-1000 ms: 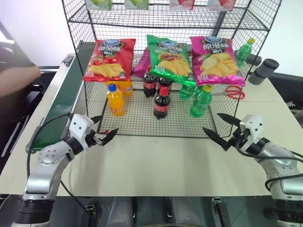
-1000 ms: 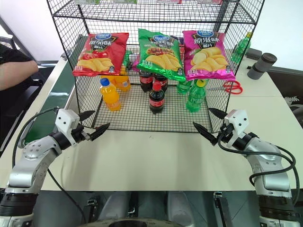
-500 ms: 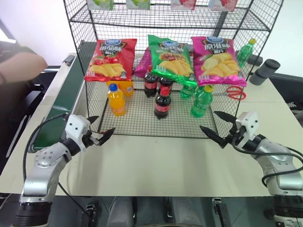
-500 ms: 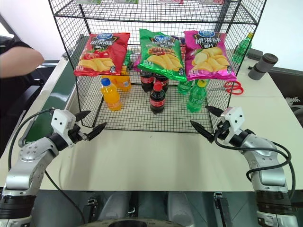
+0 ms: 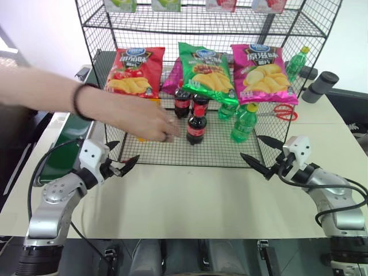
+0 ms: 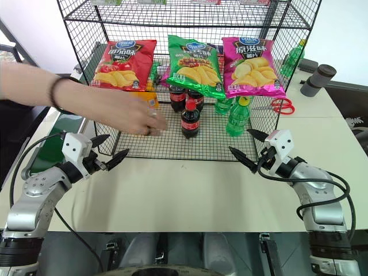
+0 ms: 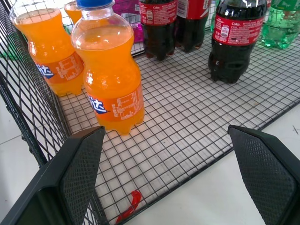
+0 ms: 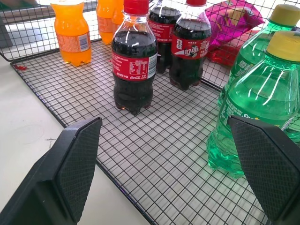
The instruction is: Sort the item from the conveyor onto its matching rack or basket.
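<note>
The left end effector (image 5: 122, 163) is held above the pale table (image 5: 195, 195), just in front of the left front corner of the black wire rack (image 5: 172, 150), with its two fingers spread apart and nothing between them. On the rack's mesh bottom tier, beyond that end effector and to its right, three cola bottles are seen: the nearest one (image 5: 196, 127) stands upright near the middle of the tier, and two more (image 8: 176, 44) stand close together behind it. The right end effector (image 5: 263, 154) is held near the rack's right front corner, fingers likewise spread and empty; the nearest cola bottle is well apart from it, to its left and farther in.

A person's hand (image 5: 150, 121) is reached in from the left across the rack's front, and the orange soda bottle (image 7: 109, 70) is covered by it in the head views; a second orange bottle (image 7: 46, 47) is seen behind the first in the left wrist view. Much of the dark green conveyor (image 5: 66, 150) at the far left is crossed by the forearm, and whether anything lies on the belt cannot be told. The rack's upper shelves are cut off at the top.

Three crisp bags (image 5: 206, 68) hang across the rack's front, green bottles (image 5: 244, 122) stand at the right of the tier, and red scissors (image 5: 281, 112) lie on the table to the right of the rack.
</note>
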Robot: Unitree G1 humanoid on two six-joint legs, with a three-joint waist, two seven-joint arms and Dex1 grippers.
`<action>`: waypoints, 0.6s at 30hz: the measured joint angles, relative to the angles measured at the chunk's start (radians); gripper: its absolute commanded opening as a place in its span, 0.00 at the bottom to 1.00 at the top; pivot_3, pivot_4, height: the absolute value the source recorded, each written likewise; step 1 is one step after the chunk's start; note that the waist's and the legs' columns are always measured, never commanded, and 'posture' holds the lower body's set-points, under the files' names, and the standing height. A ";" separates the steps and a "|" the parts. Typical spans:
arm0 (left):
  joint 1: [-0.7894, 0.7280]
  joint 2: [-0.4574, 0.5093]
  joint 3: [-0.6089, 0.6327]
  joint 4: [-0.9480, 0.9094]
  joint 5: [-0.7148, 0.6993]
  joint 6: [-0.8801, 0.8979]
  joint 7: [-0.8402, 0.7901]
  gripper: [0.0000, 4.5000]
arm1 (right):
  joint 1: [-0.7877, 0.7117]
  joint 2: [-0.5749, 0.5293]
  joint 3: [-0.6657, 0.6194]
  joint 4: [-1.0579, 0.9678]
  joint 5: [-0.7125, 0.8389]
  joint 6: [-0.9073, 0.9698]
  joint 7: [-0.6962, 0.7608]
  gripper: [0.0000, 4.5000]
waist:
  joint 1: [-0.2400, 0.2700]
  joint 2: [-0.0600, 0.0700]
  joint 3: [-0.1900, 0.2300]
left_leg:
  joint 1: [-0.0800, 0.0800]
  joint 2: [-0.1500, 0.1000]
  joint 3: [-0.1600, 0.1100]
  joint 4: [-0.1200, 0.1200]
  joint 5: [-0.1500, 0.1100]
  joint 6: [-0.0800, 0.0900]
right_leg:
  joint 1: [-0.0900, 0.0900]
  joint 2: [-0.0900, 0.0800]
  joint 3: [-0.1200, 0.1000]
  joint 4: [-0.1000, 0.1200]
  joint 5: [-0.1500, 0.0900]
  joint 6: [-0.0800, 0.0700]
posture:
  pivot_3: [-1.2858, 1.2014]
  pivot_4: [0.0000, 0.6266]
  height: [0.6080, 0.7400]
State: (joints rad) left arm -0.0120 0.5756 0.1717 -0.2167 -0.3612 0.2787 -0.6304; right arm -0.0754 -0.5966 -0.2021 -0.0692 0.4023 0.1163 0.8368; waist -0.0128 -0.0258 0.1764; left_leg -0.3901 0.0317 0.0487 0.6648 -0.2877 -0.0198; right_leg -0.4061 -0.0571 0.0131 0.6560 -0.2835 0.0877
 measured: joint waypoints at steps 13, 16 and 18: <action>-0.003 0.000 0.000 0.000 0.000 0.001 0.002 1.00 | -0.040 0.025 0.018 0.053 -0.017 -0.025 -0.006 0.99 | 0.000 0.000 0.000 | 0.000 0.000 0.000 0.000 0.000 0.000 | 0.000 0.000 0.000 0.000 0.000 0.000 | 0.52 0.24 1.00; -0.002 -0.002 0.000 -0.001 0.000 0.000 0.005 1.00 | -0.046 0.025 0.019 0.064 -0.023 -0.033 -0.005 0.99 | 0.000 0.000 0.000 | 0.000 0.000 0.000 0.000 0.000 0.000 | 0.000 0.000 0.000 0.000 0.000 0.000 | 0.52 0.24 1.00; -0.001 -0.008 0.000 -0.002 0.000 0.000 0.006 1.00 | -0.049 0.026 0.020 0.072 -0.026 -0.036 -0.004 0.99 | 0.000 0.000 0.000 | 0.000 0.000 0.000 0.000 0.000 0.000 | 0.000 0.000 0.000 0.000 0.000 0.000 | 0.52 0.24 1.00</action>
State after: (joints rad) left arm -0.0134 0.5672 0.1718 -0.2191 -0.3612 0.2791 -0.6243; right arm -0.1244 -0.5707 -0.1819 0.0028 0.3763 0.0808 0.8327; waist -0.0128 -0.0258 0.1764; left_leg -0.3901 0.0317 0.0488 0.6649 -0.2877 -0.0198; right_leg -0.4061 -0.0571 0.0132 0.6562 -0.2834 0.0877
